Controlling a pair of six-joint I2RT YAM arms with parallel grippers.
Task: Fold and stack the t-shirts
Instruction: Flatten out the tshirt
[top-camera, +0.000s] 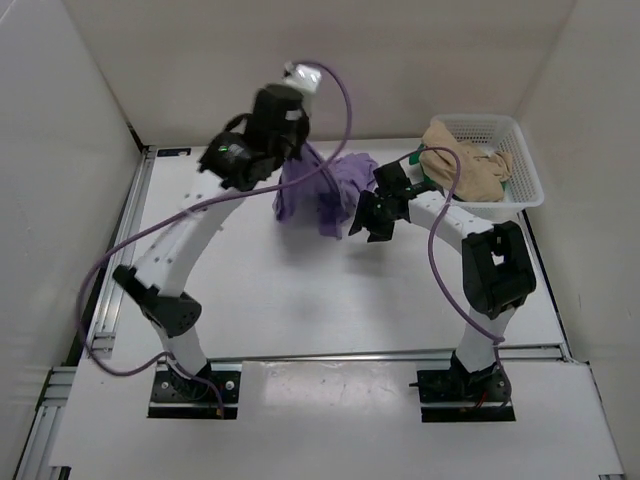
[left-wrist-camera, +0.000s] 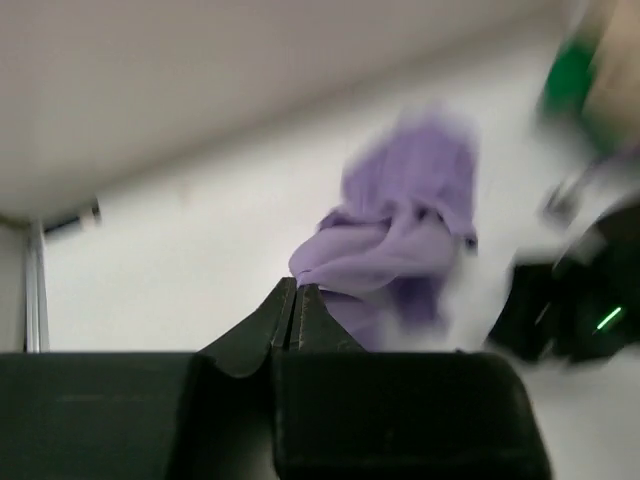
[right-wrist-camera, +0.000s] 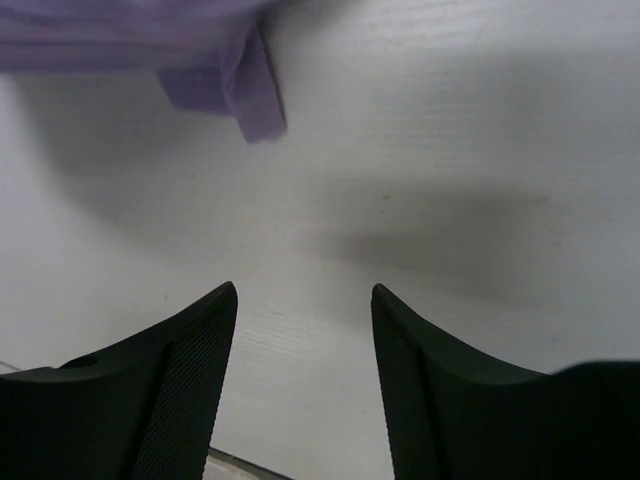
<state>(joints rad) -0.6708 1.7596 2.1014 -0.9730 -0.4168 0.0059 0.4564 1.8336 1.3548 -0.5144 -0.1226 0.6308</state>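
Now my left jaws pinch the lavender shirt (top-camera: 330, 190) by the counter's (top-camera: 300, 300) far edge; open right jaws should catch its hanging hem.

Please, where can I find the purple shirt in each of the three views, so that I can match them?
Top view: the purple shirt is in the upper middle of the picture.
Left wrist view: the purple shirt is a little right of the centre, blurred.
Right wrist view: only an edge of the purple shirt shows, along the top left.
Shared landmark: the white table lies under it in all three.
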